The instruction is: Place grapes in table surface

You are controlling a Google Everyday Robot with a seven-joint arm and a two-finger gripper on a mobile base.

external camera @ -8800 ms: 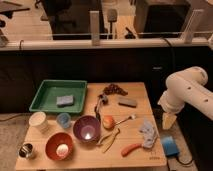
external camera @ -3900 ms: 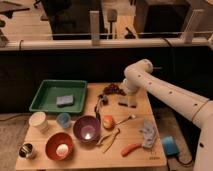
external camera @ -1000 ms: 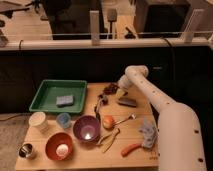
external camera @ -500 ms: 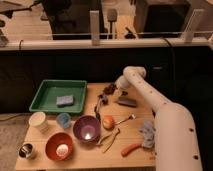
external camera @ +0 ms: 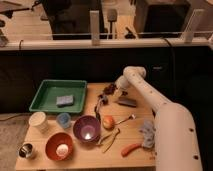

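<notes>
The grapes [external camera: 108,89], a small dark reddish-purple cluster, lie at the back middle of the light tan table surface [external camera: 135,134]. My gripper [external camera: 115,86] is at the end of the white arm, low over the back of the table. It is right beside the grapes on their right side, and I cannot tell whether it touches them. The arm runs from the lower right up to that spot.
A flat dark grey block [external camera: 127,101] lies just right of the grapes. A green tray [external camera: 46,95] with a grey block stands at the back left. An orange fruit [external camera: 108,121], purple bowl [external camera: 86,129], orange bowl [external camera: 59,146], cups, a fork, a red pepper [external camera: 131,149] and a grey cloth [external camera: 147,134] fill the front.
The arm has swung from the table's right side to the grapes at the back. In the last second it has hardly moved, and the grapes stay in the same place.
</notes>
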